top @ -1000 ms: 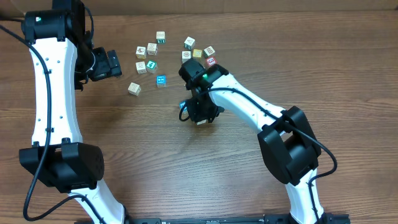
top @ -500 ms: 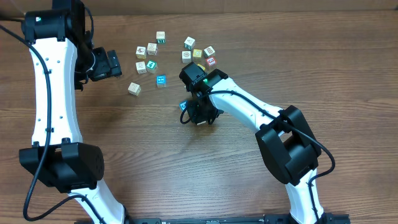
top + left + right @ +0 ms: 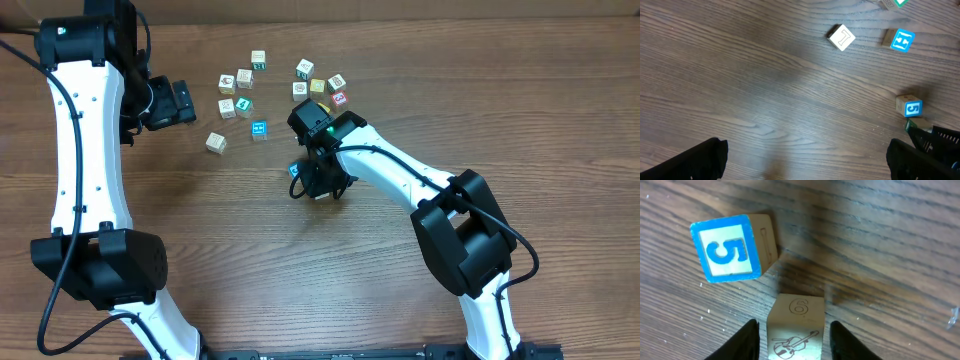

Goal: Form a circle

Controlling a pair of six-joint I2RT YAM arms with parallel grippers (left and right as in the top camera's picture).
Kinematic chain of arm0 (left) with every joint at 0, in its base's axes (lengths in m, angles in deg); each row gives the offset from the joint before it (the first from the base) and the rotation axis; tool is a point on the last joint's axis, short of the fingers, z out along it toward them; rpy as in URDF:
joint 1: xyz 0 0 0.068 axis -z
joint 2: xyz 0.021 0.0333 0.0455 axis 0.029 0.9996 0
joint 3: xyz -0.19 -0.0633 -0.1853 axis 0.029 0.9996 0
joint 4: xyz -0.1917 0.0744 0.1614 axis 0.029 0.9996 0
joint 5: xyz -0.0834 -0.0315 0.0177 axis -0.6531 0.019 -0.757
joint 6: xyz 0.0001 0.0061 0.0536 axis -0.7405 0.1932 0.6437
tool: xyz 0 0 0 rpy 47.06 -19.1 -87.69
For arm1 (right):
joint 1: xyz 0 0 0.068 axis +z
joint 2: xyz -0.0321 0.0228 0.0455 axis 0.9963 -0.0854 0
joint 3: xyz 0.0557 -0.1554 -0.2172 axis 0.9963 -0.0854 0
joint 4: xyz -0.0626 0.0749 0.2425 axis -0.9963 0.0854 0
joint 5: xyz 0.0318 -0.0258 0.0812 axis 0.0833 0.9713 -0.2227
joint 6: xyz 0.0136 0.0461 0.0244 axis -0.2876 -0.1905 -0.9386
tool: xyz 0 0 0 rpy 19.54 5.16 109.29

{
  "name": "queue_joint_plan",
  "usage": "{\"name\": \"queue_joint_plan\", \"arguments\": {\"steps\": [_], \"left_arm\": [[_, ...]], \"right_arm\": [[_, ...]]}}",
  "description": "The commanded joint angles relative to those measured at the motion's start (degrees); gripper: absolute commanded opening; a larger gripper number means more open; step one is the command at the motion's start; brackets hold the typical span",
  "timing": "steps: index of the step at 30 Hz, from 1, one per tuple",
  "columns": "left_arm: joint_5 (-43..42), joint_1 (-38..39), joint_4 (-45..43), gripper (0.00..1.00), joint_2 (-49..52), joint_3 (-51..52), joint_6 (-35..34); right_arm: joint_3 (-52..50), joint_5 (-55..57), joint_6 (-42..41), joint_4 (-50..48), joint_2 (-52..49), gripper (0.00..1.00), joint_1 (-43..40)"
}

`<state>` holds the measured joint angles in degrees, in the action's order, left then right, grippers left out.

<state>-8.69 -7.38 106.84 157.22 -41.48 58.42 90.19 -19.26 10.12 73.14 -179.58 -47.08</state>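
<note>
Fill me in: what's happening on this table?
The right gripper is down at mid-table, fingers either side of a cream cube marked 6 with thin gaps showing, so it is not clamped. A blue 5 cube sits just beside it, not touching. The left gripper hangs wide open and empty. The other cubes lie scattered at the far side; no ring yet.

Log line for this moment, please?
left tool: open, empty | right tool: open, astride 6 cube | 5 cube: beside it | task: not done
</note>
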Motion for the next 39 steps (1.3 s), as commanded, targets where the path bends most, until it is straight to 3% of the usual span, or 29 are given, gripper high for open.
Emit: {"name": "queue_joint_plan", "arguments": {"steps": [1,24,29,39], "left_arm": [[0.72,0.11,-0.07,1.0,0.5,-0.11,-0.76],[0.72,0.11,-0.07,1.0,0.5,-0.11,-0.76],[0.72,0.11,-0.07,1.0,0.5,-0.11,-0.76],[0.72,0.11,-0.07,0.99,0.5,-0.11,-0.76]], "right_arm": [[-0.37,0.55,0.22,-0.31,0.87,0.45,-0.04],[6.14,-2.75,-0.46,6.01,4.52,0.48,-5.01],[5.01,-4.61,-4.39,6.78,4.52,0.47,-4.26],[-2.49,0.52,-4.52,-1.55,4.52,0.48,-2.4]]}}
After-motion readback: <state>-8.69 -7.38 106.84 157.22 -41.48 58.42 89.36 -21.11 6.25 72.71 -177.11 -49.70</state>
